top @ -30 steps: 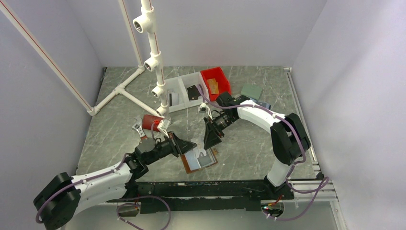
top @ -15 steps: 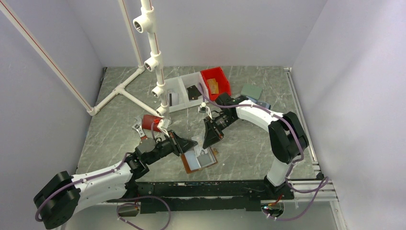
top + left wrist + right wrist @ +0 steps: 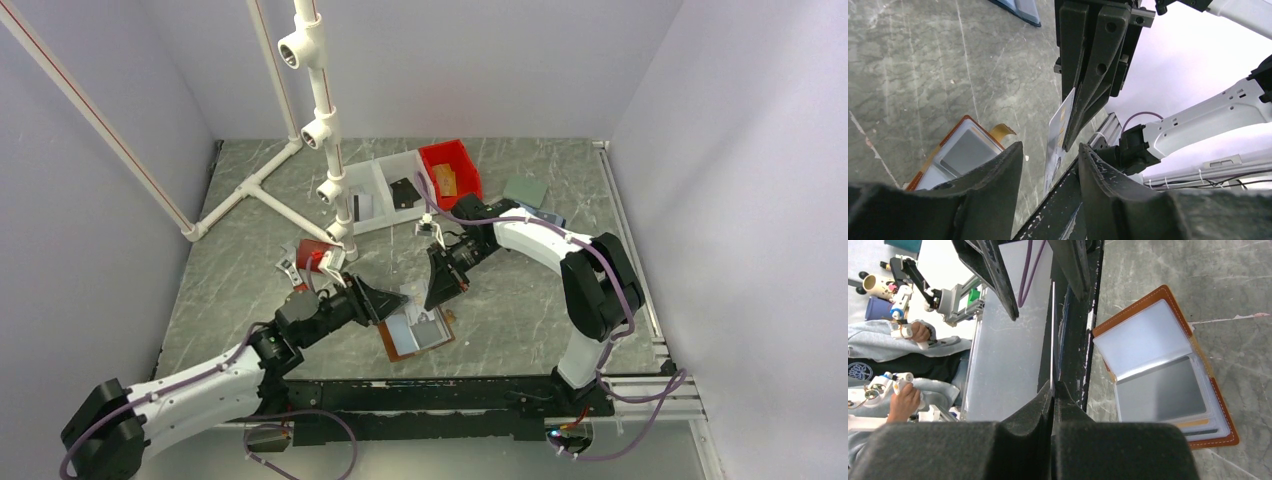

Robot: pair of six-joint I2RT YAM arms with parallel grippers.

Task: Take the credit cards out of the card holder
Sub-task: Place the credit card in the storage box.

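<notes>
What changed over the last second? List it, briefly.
The right gripper closed on the pale credit card. The left gripper let go of it, and its jaws now stand open on either side of the card. So the card passed from left to right. The card holder stayed lying open in the same spot.

You have soft, even overhead light; the table (image 3: 250, 290) shows only faint shadows beneath the arms (image 3: 200, 385). Close to the left gripper (image 3: 1050, 150) its dark fingers (image 3: 988, 195) blur, and above-right of it the wall (image 3: 1173, 60) washes out pale. Fingers of the right gripper (image 3: 1053, 387) blur likewise.
</notes>
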